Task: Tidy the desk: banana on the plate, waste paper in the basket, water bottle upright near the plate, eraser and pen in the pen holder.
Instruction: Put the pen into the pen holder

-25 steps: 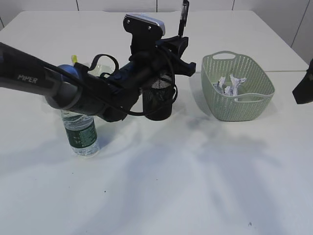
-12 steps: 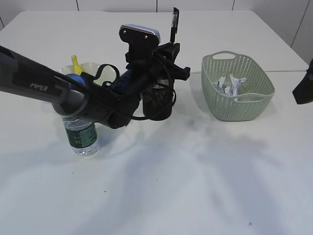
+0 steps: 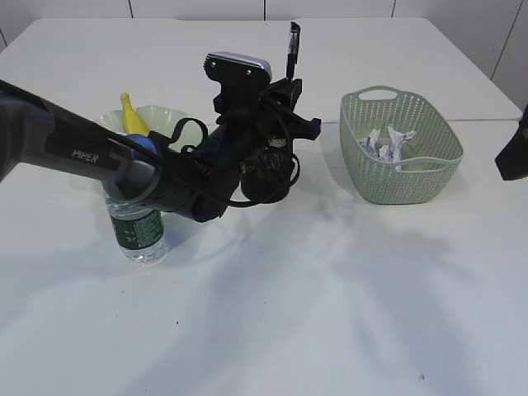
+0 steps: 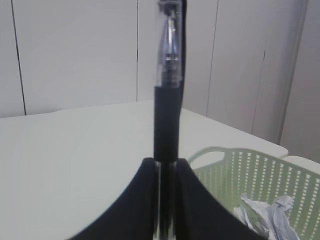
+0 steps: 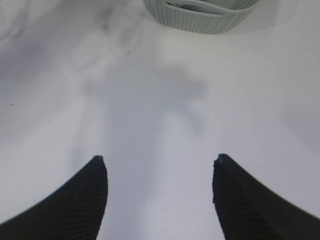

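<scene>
Pen (image 4: 166, 115) stood upright, pinched by left gripper (image 4: 165, 172) above pen holder (image 3: 272, 169); off-centre release could miss; right gripper (image 5: 157, 172) spread, empty.

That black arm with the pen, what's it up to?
It is tidying the desk. The left hand is shut on a pen, holding it upright above the black mesh pen holder. The banana lies on the plate, the water bottle stands upright in front of it, and crumpled paper sits in the green basket. The right hand hangs open over bare table, holding nothing.
</scene>
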Tool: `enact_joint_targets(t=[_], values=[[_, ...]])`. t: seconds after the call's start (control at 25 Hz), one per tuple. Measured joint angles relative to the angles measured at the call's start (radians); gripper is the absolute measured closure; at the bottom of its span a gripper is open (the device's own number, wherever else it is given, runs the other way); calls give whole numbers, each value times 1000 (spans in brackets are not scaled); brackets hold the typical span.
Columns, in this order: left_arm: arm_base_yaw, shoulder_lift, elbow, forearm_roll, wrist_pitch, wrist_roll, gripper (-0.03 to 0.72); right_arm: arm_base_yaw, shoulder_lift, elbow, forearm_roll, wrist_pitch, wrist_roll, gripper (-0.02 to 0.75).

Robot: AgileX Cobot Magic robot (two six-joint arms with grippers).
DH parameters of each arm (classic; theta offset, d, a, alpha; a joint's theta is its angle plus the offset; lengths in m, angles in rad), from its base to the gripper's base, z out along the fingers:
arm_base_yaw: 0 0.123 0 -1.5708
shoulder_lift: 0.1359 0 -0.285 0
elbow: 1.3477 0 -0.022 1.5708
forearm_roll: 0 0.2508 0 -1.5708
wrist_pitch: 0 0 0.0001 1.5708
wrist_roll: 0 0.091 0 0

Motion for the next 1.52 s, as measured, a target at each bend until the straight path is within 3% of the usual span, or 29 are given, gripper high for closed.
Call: enact_joint_targets(t=[0.64,1.52], values=[[11,14,-2,-72,50,28,659,0,0,0,0,4,4,251],[11,23,-2,-80,146,28,653,0,0,0,0,4,4,252]])
